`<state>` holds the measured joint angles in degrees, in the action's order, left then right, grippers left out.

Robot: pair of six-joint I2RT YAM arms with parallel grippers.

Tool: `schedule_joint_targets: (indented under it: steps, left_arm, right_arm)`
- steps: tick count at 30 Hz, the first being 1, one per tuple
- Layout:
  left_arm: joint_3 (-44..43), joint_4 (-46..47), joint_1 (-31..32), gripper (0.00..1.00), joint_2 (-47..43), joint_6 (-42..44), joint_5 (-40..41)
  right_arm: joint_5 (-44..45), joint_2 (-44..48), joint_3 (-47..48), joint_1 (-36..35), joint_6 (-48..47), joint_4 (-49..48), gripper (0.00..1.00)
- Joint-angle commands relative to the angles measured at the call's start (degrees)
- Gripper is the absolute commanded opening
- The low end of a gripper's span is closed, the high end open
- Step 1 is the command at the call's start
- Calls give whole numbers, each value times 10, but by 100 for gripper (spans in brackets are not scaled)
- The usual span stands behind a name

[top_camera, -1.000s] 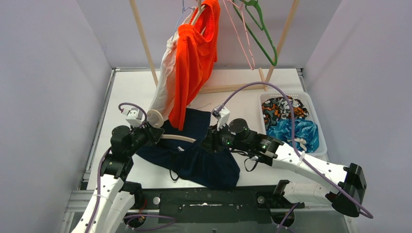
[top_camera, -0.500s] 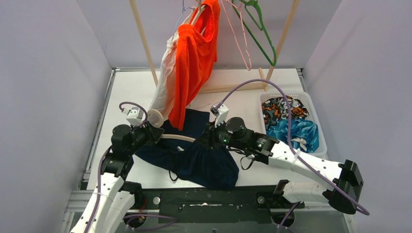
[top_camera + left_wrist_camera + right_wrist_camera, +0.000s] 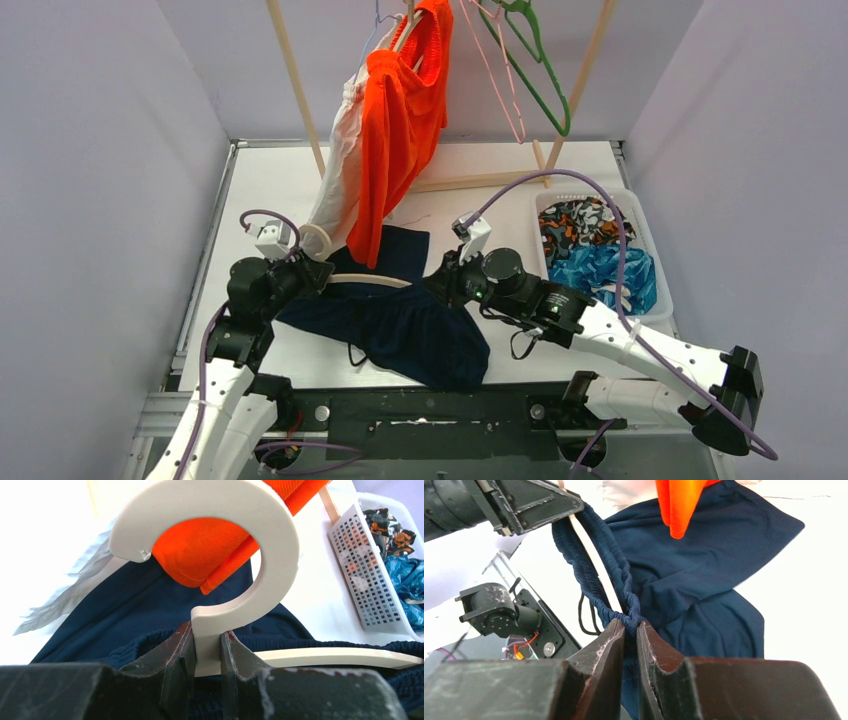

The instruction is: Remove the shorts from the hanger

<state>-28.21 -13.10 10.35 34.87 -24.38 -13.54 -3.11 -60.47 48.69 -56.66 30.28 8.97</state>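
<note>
**Dark navy soft fabric shorts point(image 3: 420, 330) pinched at the waistband, hanger clamped at its neck**

The navy shorts lie crumpled on the white table point(image 3: 270, 200) between the two arms. Their elastic waistband is threaded over the bar of a cream plastic hanger point(image 3: 280, 545). The right gripper point(image 3: 630, 627) has its two dark fingers drawn together on a bunched fold of that waistband, at the very tips, with the hanger bar running just beside the pinch. The rest of the fabric spreads away from this claw across the table. The left gripper point(image 3: 206, 640) is clamped on the hanger's neck, directly under the round hook. Bright orange mesh shorts point(image 3: 400, 130) hang from the wooden rack point(image 3: 295, 85), their lower tip dangling over the navy fabric, with white shorts point(image 3: 335, 190) hanging beside them. A white perforated plastic basket point(image 3: 365, 580) stands well apart to the right, holding camouflage shorts point(image 3: 580, 222) and blue leaf-patterned shorts point(image 3: 600, 270).
</note>
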Motion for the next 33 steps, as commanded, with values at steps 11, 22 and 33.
schedule_joint_targets:
  steps: [11, 22, 33]
  left_arm:
    - [-29, 4, -6, 0, -45, -1, 95]
    - [-32, 6, -7, 0, -39, -1, 77]
    - [-35, -13, -9, 0, -64, -3, 126]
  right_arm:
    - [53, 76, -41, 53, -15, 41, 1]
    - [-17, -23, -22, 64, -12, -2, 4]
    - [59, -53, -7, 66, -1, 39, 4]
